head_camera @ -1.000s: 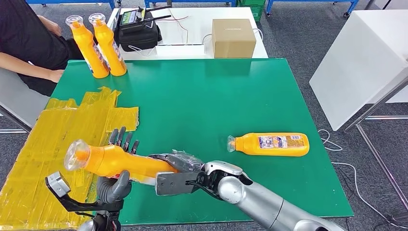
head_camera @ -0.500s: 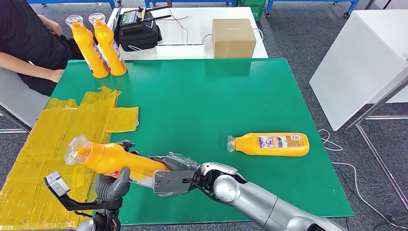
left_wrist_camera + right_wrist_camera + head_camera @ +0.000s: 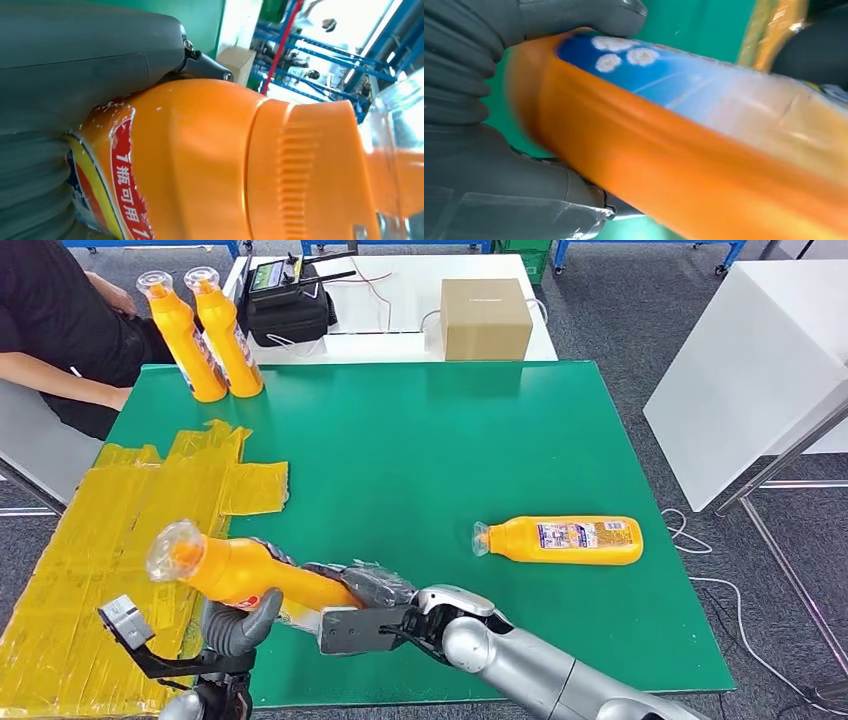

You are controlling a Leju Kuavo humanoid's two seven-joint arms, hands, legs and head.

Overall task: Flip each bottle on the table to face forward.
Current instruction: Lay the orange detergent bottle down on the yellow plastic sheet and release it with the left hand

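An orange bottle with a clear cap hangs tilted above the green table, near its front left, cap end up and to the left. My left hand grips it from below near the neck; in the left wrist view the thumb lies on the bottle. My right hand holds the base end, and in the right wrist view its fingers wrap the labelled bottle. A second bottle lies on its side at the right. Two more bottles stand upright at the far left corner.
Yellow taped sheeting covers the table's left part. A person sits at the far left corner. A black bag with a controller and a cardboard box rest on the white table behind. A white panel stands to the right.
My left hand's fingers, spread behind the bottle a second ago, have closed around it. The bottle's cap end has shifted slightly right and tilted up; the right hand keeps hold of the base.
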